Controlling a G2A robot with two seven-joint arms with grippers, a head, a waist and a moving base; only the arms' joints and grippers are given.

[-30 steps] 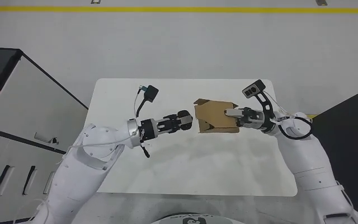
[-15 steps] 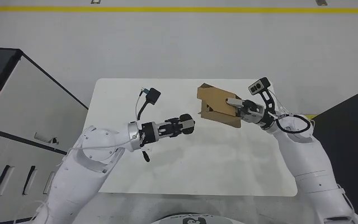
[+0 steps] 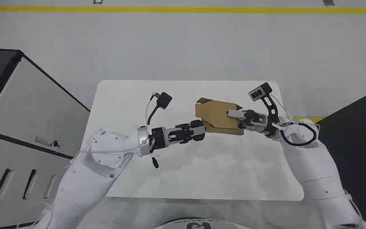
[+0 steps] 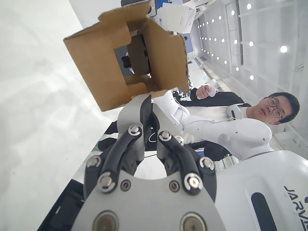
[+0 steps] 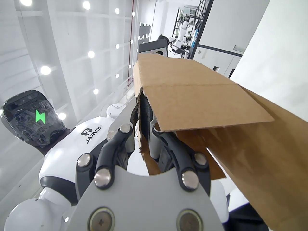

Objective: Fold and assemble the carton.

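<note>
the right gripper (image 5: 142,114) reaches in from the table's (image 3: 240,177) right side, wrist level, fingers clamped on one end wall of the carton (image 3: 217,116), holding it over the far middle of the white top. the left gripper (image 4: 146,104) comes from the opposite side, fingers pressed together, tip right at the carton's open end. whether it pinches any cardboard is hard to tell. the carton is plain brown cardboard, an open, tilted sleeve with loose end flaps, one of them notched.
</note>
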